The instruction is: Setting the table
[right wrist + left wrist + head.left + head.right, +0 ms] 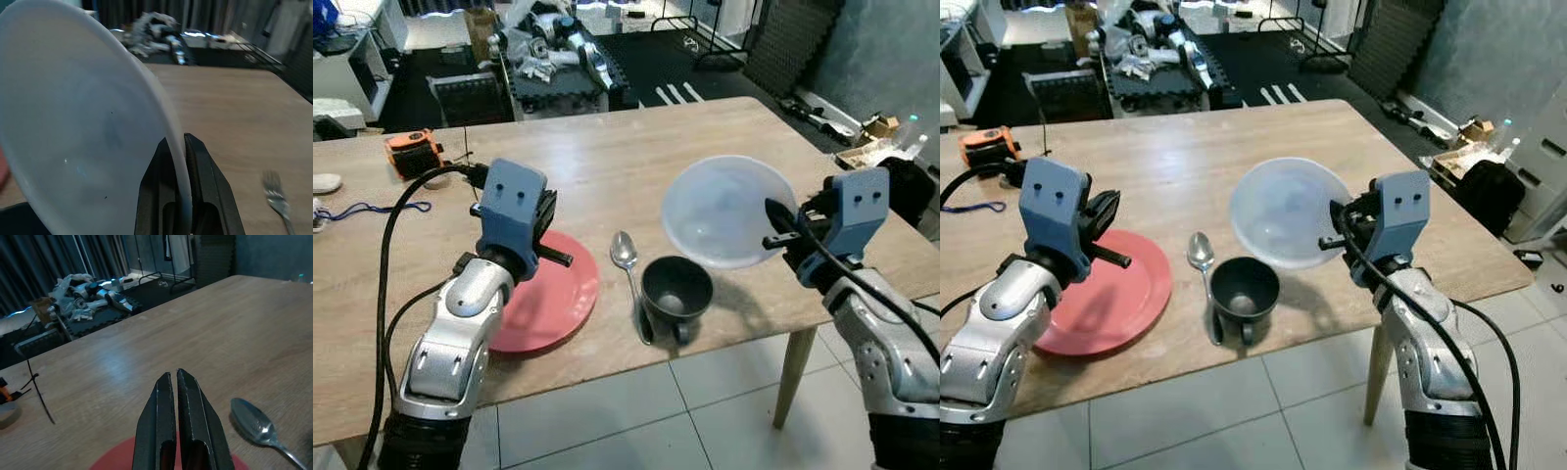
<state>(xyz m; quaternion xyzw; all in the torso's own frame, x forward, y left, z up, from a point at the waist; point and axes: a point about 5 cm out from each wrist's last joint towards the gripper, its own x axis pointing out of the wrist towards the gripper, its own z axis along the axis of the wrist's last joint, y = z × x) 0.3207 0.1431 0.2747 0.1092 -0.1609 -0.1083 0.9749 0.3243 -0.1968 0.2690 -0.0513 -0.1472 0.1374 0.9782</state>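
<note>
The right end effector grips the white bowl by its rim, tilted above the tabletop. The left end effector, pinched empty, hovers over the red plate. Next, probably: lower the bowl level beside the mug.

Red plate; translucent white bowl; dark grey cup; silver spoon; light wood-grain table.

The two eye views look forward and down from the robot's head at the wooden table, the right eye view set slightly to one side, and both share the red plate, spoon and dark cup low in the frame. The left wrist view looks close along its black fingers across the tabletop toward the cluttered room. The right wrist view sits nearly against the white bowl.
</note>
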